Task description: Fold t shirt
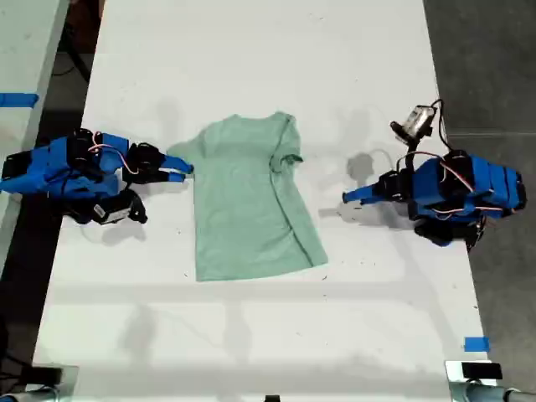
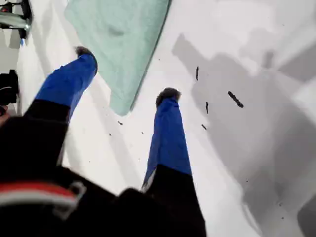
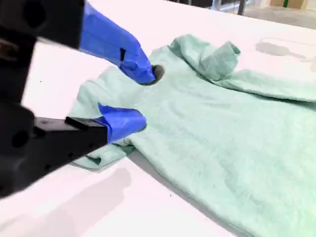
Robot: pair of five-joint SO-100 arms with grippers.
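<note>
A white surface point(image 1: 251, 335) carries the t shirt point(image 1: 247, 209), partly folded, at its middle. At the exterior view's left, my second claw point(image 3: 143, 98) gapes over a sleeve, gripping nothing. At that view's right, my first claw point(image 2: 128, 74) stands open, empty, near the hem corner.

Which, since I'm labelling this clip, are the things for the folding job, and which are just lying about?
For the job: t shirt; my first gripper; my second gripper.
Lying about: blue tape on the table; dark specks.
</note>
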